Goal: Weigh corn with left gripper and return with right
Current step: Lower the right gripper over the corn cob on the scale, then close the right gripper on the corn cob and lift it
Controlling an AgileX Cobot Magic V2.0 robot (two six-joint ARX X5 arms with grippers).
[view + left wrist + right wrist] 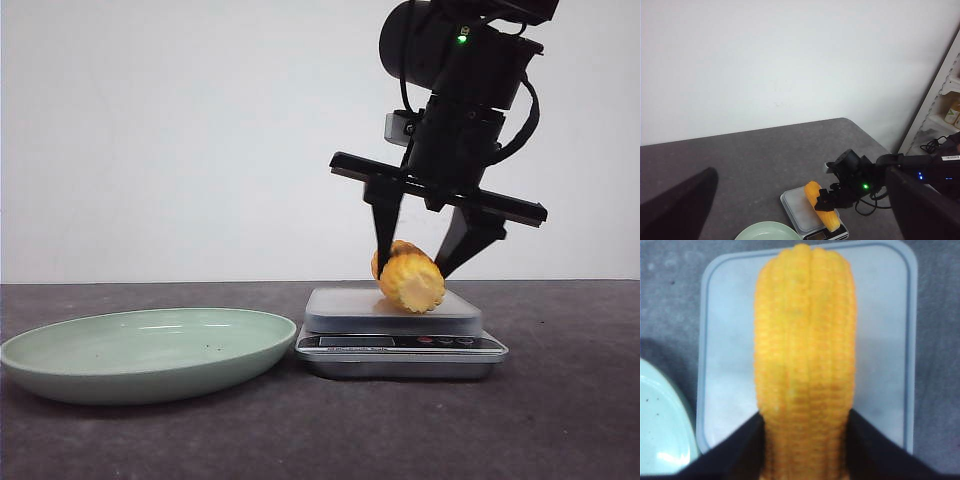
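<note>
We see the corn [409,277] lying on the scale [400,340], cut end toward the front camera. The right gripper [420,262] reaches down from above, its fingers [384,232] on either side of the cob; in the right wrist view both are close to the corn [805,370], so we log it as closing on it. The left gripper is in sight only in the left wrist view. The plate [60,365] sits just beside the scale on the table [560,420].

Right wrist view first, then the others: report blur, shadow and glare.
Right wrist view: the corn is soft and out of focus, the right tool a dark blur around it. Front view: sharp, with a faint sheen on the green plate. Left wrist view: dark blurred shapes at both lower corners.
</note>
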